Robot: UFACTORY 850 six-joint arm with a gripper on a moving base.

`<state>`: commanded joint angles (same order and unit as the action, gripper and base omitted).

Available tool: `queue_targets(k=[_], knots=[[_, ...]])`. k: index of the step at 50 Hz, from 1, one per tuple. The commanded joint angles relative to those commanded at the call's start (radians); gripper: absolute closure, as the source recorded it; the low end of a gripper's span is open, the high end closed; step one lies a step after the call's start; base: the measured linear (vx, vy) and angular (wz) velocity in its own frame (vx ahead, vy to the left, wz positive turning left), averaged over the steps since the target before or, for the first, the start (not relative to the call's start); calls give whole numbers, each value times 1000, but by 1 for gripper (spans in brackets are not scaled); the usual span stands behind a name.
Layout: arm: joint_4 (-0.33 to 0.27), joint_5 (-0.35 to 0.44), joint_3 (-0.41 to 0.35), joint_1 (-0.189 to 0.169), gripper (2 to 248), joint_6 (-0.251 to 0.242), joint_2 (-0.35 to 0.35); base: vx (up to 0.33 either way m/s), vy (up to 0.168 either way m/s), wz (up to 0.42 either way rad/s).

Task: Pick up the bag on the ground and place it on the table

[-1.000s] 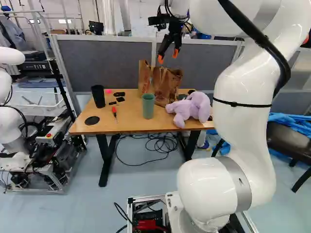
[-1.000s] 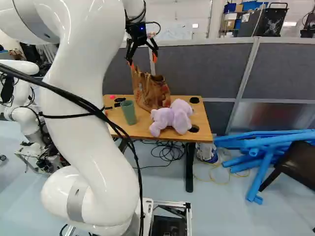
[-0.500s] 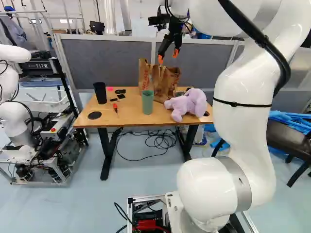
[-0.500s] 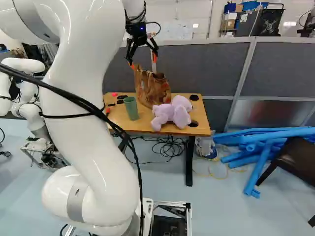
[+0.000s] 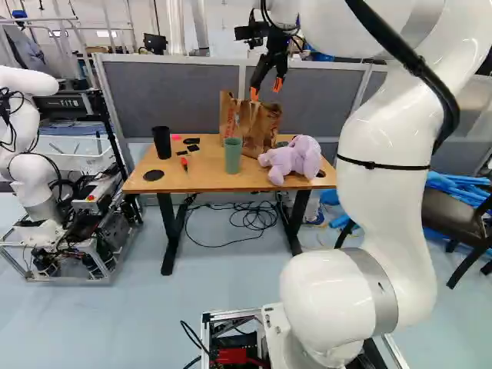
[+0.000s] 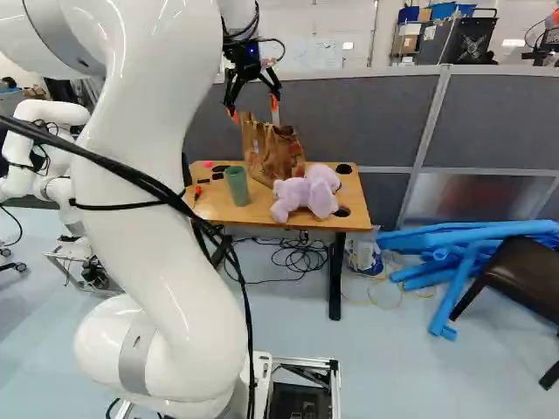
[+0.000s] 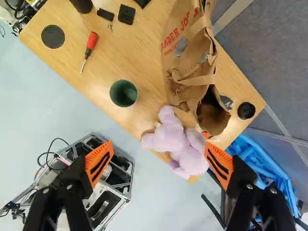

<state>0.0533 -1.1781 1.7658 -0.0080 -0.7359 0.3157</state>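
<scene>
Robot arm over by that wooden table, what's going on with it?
Nothing is being handled right now. The white arm has its gripper raised high, fingers apart and empty. The brown paper bag is on the table rather than on the ground, sharing it with a green cup, a purple stuffed toy and a screwdriver.

Base cams sit behind the arm (image 5: 384, 138), left and right, facing ahead and slightly down; wrist cam looks down, nearer; all share the counter (image 5: 201, 178).
</scene>
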Motion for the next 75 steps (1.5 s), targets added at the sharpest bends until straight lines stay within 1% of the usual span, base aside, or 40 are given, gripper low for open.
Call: queue_targets(k=[22, 46, 61, 75], knots=[[0, 0, 0, 0, 3, 0, 0, -96, -3, 4], [0, 5, -4, 0, 3, 2, -2, 6, 0, -1], [-1, 34, -28, 0, 3, 12, -10, 0, 0, 0], [-2, 84, -69, 0, 3, 30, -24, 0, 0, 0]])
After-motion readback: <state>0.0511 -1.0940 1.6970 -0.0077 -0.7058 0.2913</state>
